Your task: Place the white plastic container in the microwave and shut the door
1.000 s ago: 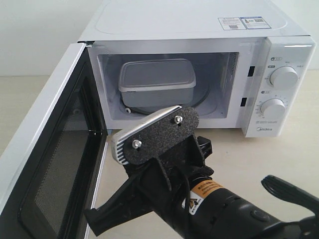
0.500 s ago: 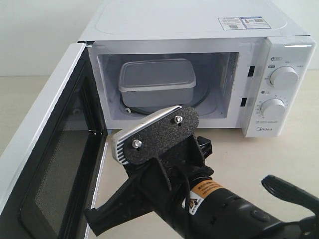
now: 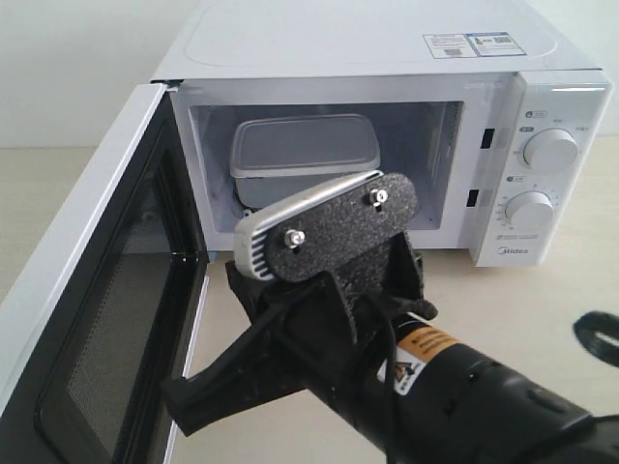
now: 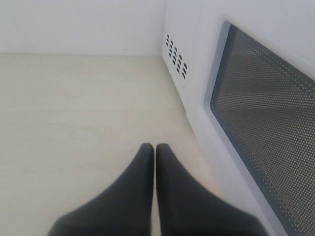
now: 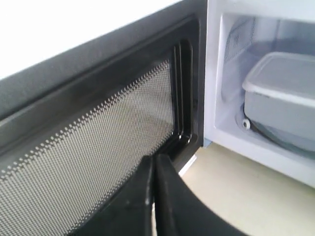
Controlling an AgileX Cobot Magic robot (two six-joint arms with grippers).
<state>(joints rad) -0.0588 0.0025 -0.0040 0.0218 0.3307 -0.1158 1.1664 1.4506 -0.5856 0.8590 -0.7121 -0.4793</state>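
The white plastic container (image 3: 305,155) sits lid-on inside the microwave (image 3: 387,43), toward the cavity's 9 o'clock side in the exterior view. The door (image 3: 87,290) stands open at 8 o'clock. The right claw (image 5: 153,160) is clenched on nothing, near the door's inner mesh. The left claw (image 4: 154,147), likewise clenched and empty, hangs above the tabletop (image 4: 74,108) beside the door's outer face.

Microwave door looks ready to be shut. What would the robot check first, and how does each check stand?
1. White rectangular plastic container inside the white boxy microwave: ok.
2. Microwave's white door with dark window wide open: ok.
3. Right jaws shut, empty: ok.
4. Right arm clear of the door's swing: not ok, it is in front of the opening.
5. Left jaws, shut, touching the door's outer face: cannot tell.
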